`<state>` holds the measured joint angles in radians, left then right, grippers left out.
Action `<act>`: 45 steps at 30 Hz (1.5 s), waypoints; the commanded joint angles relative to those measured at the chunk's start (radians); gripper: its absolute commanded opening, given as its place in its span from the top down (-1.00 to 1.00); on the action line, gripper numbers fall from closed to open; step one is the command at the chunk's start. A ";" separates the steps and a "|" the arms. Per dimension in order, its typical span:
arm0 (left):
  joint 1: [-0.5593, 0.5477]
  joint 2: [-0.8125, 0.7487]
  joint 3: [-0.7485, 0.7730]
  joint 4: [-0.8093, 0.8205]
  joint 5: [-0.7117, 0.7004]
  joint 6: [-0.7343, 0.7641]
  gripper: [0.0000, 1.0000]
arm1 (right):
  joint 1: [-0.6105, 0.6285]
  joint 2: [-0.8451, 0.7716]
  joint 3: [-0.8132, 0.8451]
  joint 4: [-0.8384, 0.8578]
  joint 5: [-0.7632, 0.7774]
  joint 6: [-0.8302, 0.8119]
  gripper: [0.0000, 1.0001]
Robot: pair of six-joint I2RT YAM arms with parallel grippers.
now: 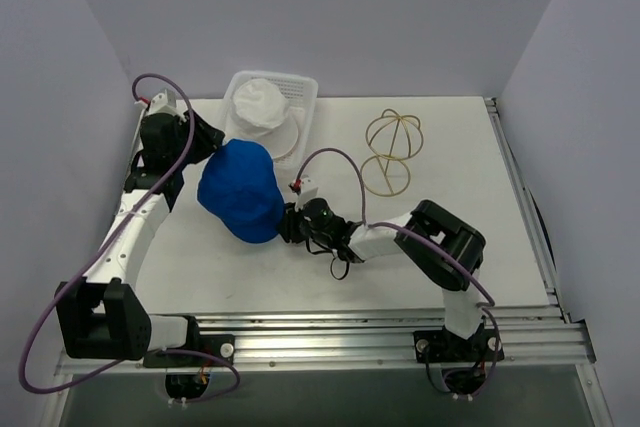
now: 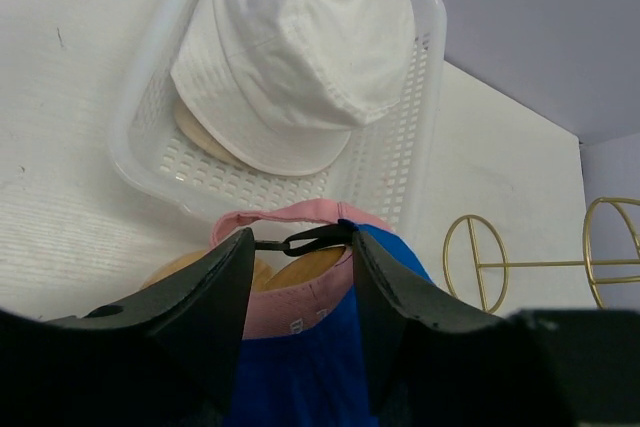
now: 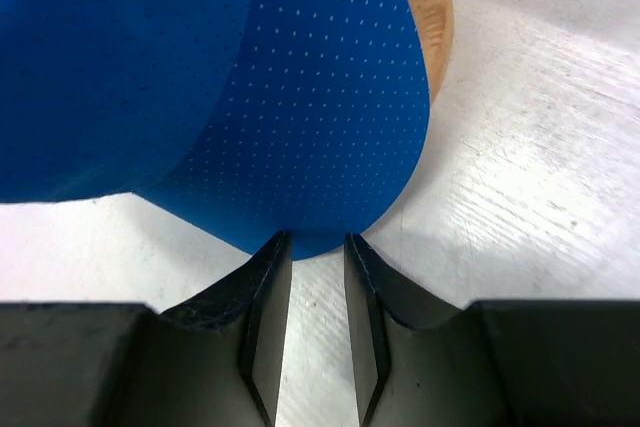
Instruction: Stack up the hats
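A royal blue cap (image 1: 241, 193) is at the left of the table, its pink inner band showing in the left wrist view. The off-white hat (image 1: 258, 105) sits in the white mesh basket (image 1: 303, 87). My left gripper (image 1: 212, 139) is at the blue cap's far-left edge. In its wrist view the left gripper (image 2: 300, 242) is open, straddling the blue cap's pink inner band and a black strap (image 2: 315, 237). My right gripper (image 1: 286, 222) is at the blue cap's near-right edge. Its jaws (image 3: 316, 239) stand narrowly apart with the blue brim (image 3: 300, 97) at the tips.
A gold wire dome frame (image 1: 390, 152) stands to the right of the basket. A tan surface (image 3: 430, 17) shows under the blue cap. Purple walls close in the table's back and sides. A metal rail (image 1: 380, 332) runs along the near edge.
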<state>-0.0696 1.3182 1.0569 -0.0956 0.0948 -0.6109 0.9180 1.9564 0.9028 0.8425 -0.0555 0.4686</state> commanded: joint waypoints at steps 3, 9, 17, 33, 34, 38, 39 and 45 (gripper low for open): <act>-0.006 -0.025 0.243 -0.186 -0.056 0.062 -0.10 | 0.002 -0.165 -0.048 -0.031 0.049 -0.001 0.51; -0.058 -0.069 0.379 -0.403 -0.158 0.122 -0.41 | 0.004 -0.323 -0.054 -0.192 0.126 -0.005 0.49; -0.254 -0.249 0.241 -0.448 -0.308 0.157 -0.88 | -0.016 -0.464 0.216 -0.506 0.270 -0.099 0.38; -0.381 -0.780 -0.273 -0.136 -0.343 0.059 -0.88 | -0.174 0.022 1.134 -0.826 0.273 -0.407 -0.27; -0.381 -0.790 -0.316 -0.116 -0.345 0.059 -0.88 | -0.183 0.074 1.165 -0.826 0.266 -0.410 -0.33; -0.381 -0.794 -0.386 -0.038 -0.342 0.051 -0.89 | -0.199 0.163 1.242 -0.757 0.258 -0.442 -0.43; -0.380 -0.794 -0.393 -0.033 -0.334 0.050 -0.89 | -0.199 0.179 1.248 -0.744 0.247 -0.458 -0.43; -0.383 -0.816 -0.411 -0.027 -0.328 0.051 -0.89 | -0.220 0.312 1.281 -0.655 0.258 -0.435 -0.46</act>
<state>-0.4458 0.5270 0.6380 -0.2134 -0.2390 -0.5503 0.7113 2.2459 2.1056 0.1001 0.1886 0.0448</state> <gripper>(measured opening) 0.946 0.728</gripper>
